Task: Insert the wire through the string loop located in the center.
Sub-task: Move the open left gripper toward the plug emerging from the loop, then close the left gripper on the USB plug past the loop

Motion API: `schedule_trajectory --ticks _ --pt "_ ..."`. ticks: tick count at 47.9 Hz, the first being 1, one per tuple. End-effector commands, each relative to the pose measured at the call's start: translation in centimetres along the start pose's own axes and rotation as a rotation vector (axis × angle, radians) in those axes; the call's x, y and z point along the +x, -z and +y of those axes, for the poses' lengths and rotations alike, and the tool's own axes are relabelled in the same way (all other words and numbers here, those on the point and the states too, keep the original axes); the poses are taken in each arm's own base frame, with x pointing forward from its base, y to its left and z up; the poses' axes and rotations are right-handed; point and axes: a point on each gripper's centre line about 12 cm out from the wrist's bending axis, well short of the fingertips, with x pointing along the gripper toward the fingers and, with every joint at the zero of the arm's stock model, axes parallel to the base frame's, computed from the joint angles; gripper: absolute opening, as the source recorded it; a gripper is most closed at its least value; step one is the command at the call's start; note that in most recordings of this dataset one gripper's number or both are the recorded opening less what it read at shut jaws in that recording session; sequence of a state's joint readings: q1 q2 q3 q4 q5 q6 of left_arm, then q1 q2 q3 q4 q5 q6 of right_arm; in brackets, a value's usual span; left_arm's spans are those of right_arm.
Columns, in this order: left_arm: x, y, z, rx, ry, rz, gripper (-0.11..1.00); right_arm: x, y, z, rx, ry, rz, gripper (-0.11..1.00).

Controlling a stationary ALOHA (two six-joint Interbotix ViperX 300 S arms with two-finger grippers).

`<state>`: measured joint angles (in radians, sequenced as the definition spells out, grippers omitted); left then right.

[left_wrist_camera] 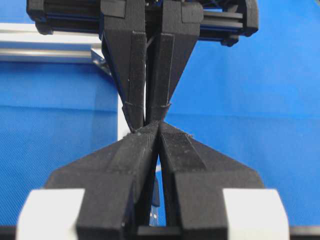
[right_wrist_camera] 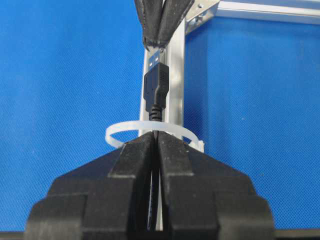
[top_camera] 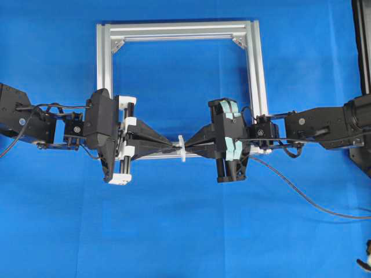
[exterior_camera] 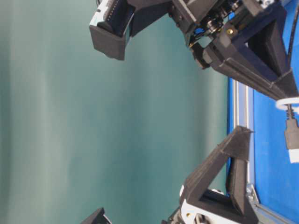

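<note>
Over the blue table, both pincers grip the wire poking through the string loop.

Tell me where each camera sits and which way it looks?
Overhead: above, looking down on frame bar, both arms, left pincer, right pincer.
Table-level: low and sideways; shows black pincer parts, string loop.
Left wrist: on left arm, looking along its shut pincer at the right one.
Right wrist: on right arm, looking along its pincer holding the wire.
Shared: overhead and right wrist both show loop and bar.
</note>
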<state>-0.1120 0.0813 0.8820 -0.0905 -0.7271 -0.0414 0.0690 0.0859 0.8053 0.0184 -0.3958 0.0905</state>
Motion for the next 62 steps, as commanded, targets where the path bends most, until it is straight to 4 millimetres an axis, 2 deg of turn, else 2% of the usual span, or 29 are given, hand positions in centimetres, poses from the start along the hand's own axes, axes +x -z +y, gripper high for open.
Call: schedule_trajectory --ticks 1,15,17,21,28,33,48,62 --pt "0.2 -1.4 -0.1 0.000 0.004 -0.035 0.00 -0.1 -1.0 0.2 0.002 -0.005 -0.032 -0.02" --pt "0.5 -1.6 0.3 -0.001 -0.008 -0.022 0.01 -0.1 -1.0 0.2 0.003 -0.005 -0.032 -0.02" --pt "0.4 -1.5 0.3 -0.003 -0.008 -0.021 0.05 -0.1 -1.0 0.2 0.002 -0.004 -0.032 -0.02" --pt "0.5 -1.5 0.3 -0.005 -0.008 -0.022 0.25 -0.1 -0.9 0.2 0.002 -0.005 -0.030 -0.02" --pt "0.5 -1.5 -0.2 -0.001 0.005 -0.020 0.71 -0.1 -1.0 0.2 0.003 -0.005 -0.032 -0.02" --pt "0.5 -1.5 -0.2 -0.001 0.005 -0.020 0.90 -0.1 -0.9 0.2 0.003 -0.005 -0.030 -0.02" --pt "0.7 -1.1 -0.3 -0.003 0.006 -0.006 0.89 -0.1 -0.9 0.2 0.003 -0.005 -0.030 -0.02" --pt "2.0 2.1 -0.5 0.004 0.008 0.104 0.88 -0.1 -1.0 0.2 0.002 -0.005 -0.033 -0.02"
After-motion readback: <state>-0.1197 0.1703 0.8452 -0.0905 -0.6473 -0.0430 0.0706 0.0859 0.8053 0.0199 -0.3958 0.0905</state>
